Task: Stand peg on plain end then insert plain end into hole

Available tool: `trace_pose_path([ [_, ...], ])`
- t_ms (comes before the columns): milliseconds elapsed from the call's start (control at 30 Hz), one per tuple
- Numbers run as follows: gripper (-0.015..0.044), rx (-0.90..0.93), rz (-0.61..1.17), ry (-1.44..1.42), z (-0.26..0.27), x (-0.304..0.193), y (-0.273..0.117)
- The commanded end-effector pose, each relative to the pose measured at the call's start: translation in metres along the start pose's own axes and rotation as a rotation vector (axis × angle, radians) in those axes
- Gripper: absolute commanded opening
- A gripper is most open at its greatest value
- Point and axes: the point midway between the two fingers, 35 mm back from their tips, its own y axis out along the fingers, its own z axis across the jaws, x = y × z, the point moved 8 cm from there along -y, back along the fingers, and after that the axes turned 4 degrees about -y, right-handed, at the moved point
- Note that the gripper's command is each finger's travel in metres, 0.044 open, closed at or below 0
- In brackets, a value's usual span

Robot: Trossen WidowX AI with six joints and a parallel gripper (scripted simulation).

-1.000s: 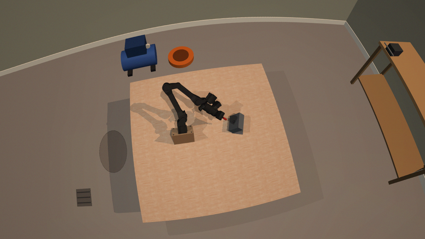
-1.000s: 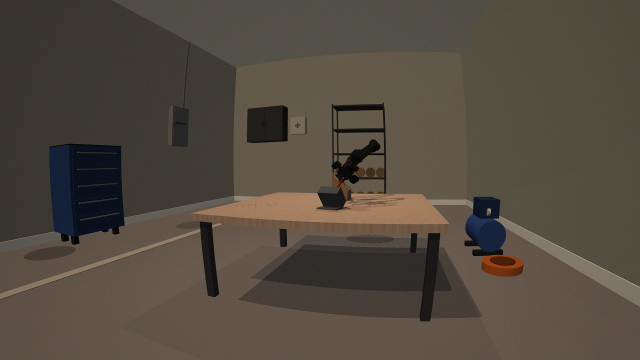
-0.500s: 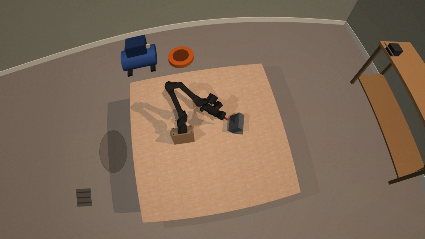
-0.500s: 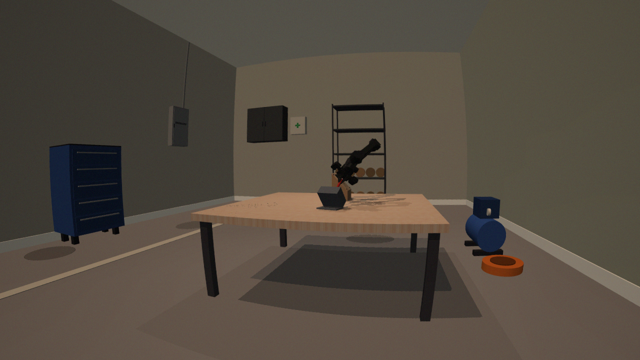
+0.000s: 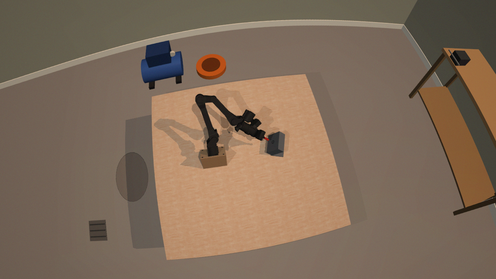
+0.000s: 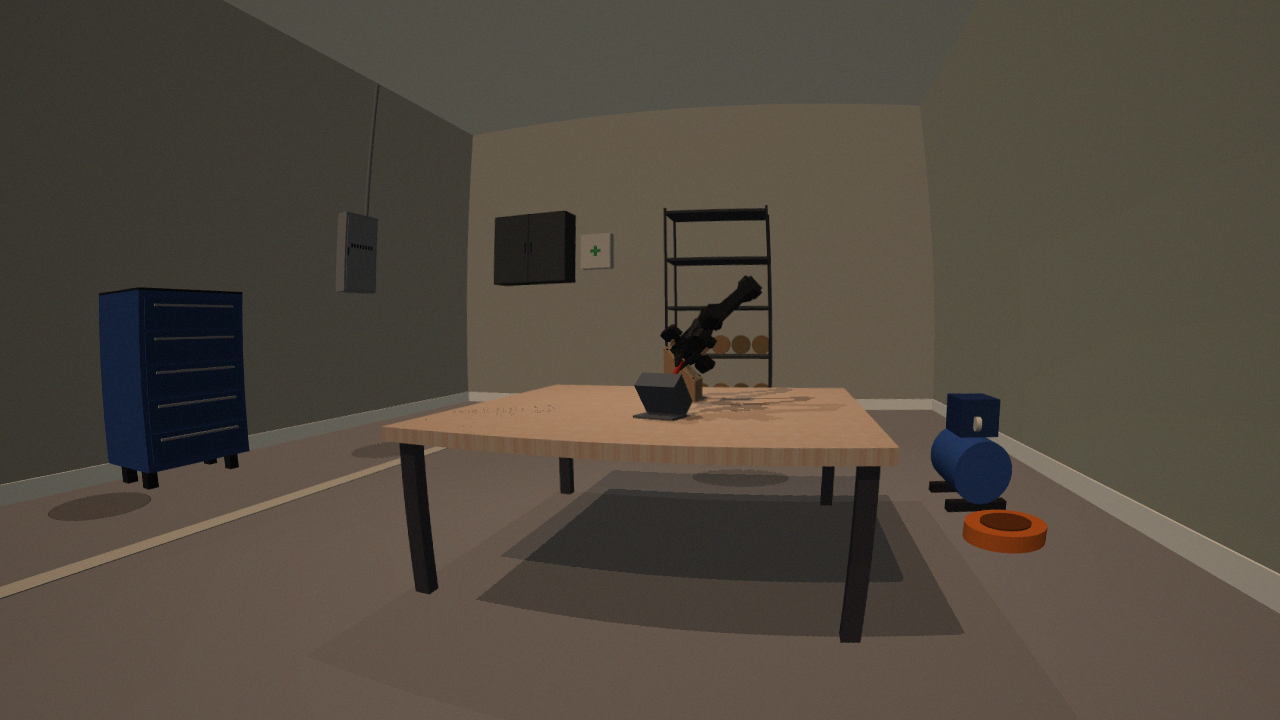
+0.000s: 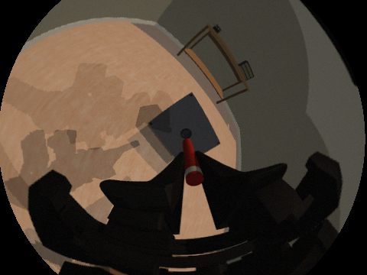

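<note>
- Noting a slim red cylindrical peg (image 5: 266, 138) (image 6: 677, 368) (image 7: 189, 156) with a whitish band (image 7: 193, 170) near its rear end; tilted, off the table, plain end toward the panel.
- Pinched in the black two-fingered claw (image 5: 264, 137) (image 6: 679, 365) (image 7: 190, 153): nearly closed, stopped by the peg's thickness.
- Probably light, stiff and smooth; likely to roll or pivot under side load. Best gripped squarely across the shaft toward the banded end, leaving the plain end free.
- Just beyond the tip in the wrist view, a round dark hole (image 5: 272, 142) (image 7: 186, 133) in a dark grey sloped block-like panel (image 5: 274, 146) (image 6: 663, 394) (image 7: 191, 114). Cannot tell whether touching; apparently not inserted.
- Judged as final alignment: match the hole's axis, push straight, avoid catching the rim.
- Beneath, a pale wood-topped table (image 5: 260, 208) (image 6: 501, 429) (image 7: 76, 50).
</note>
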Motion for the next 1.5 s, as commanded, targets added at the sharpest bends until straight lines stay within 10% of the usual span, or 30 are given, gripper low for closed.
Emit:
trace_pose_path([
  [0, 0.0, -0.01, -0.003, -0.001, 0.0, -0.001, 0.004],
  [1467, 0.0, -0.021, -0.025, -0.012, 0.002, -0.002, 0.032],
])
